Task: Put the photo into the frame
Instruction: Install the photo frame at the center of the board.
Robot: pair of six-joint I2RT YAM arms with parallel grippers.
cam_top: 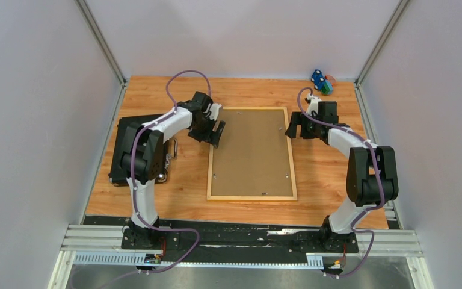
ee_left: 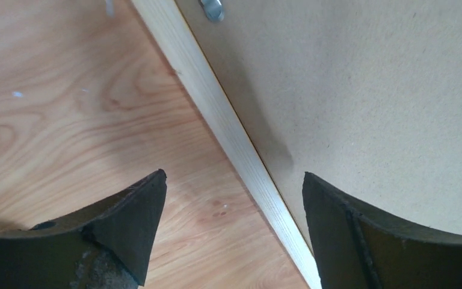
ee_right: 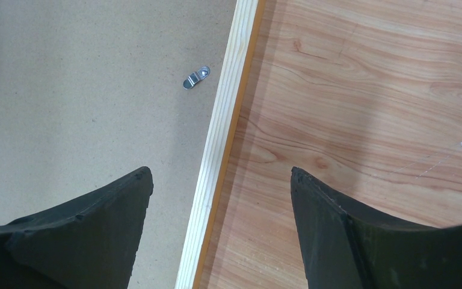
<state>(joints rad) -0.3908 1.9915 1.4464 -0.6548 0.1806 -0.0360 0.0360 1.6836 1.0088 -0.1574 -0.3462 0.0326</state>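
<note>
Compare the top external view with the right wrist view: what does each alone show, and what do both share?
Only the top external view shows both arms, the left gripper, the whole frame lying back-up, a black case at the left and small coloured objects at the far right corner. Only the right wrist view shows the shape of a metal clip on the backing board. Both show the right gripper open, one finger to each side of the frame's right rail, and the wooden table.

White arms (cam_top: 169, 119) carry black joints (cam_top: 147, 152), purple cables (cam_top: 186, 73) and black wedge-shaped claw fingers (ee_left: 129, 220).
</note>
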